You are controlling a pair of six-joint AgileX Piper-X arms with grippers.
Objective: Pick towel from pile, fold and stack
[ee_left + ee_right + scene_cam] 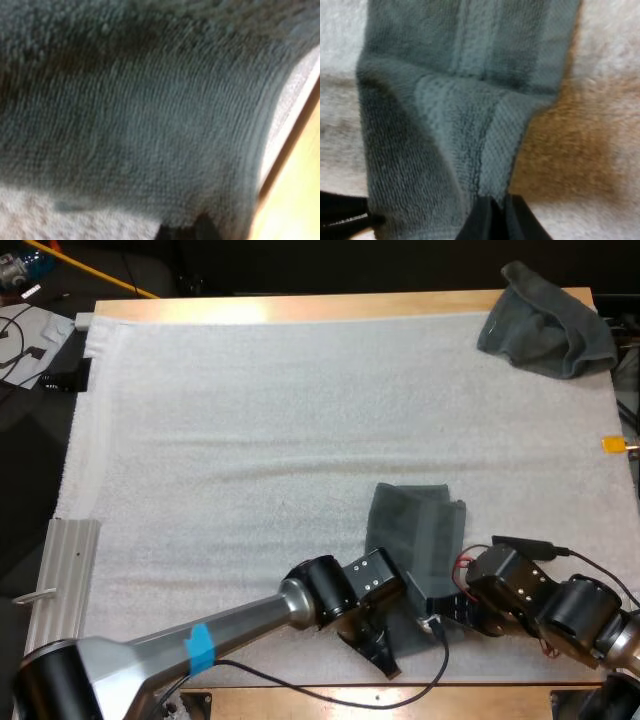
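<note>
A dark grey-green towel (415, 530) lies partly folded on the white mat (250, 440) near the front edge. Its near end is lifted between my two grippers. My right gripper (440, 612) is shut on that end: in the right wrist view its black fingers (492, 220) pinch the towel (445, 125) at a fold in its edge. My left gripper (378, 645) is at the towel's near left corner. The cloth (150, 115) hangs close over it, and a dark fingertip (200, 227) shows at the hem. A second towel (545, 320) sits crumpled at the far right corner.
The wooden front edge (400, 702) of the table runs just in front of both grippers. A metal rail (65, 575) lies off the mat's left side. Cables and small items (30, 330) sit beyond the far left corner.
</note>
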